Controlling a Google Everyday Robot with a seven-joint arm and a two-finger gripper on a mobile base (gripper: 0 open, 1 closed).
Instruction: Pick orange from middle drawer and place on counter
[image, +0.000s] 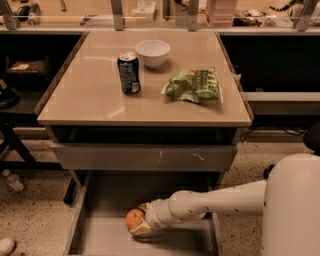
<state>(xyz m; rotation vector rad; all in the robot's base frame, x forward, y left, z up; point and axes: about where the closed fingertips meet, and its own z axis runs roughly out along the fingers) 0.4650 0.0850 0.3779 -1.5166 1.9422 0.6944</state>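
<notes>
**One Orange Held in the Middle Drawer**

One gripper (136, 220) is reaching into the middle drawer (100, 200), and its jaws are pinching the orange (133, 217), one finger lying above it and one below. The orange is sitting between the jaws, low over the drawer floor; contact with the floor cannot be determined. The counter (100, 102) is lying above and beyond the jaws, carrying a soda can (129, 73), a white bowl (153, 52) and a green snack bag (194, 85).
</notes>
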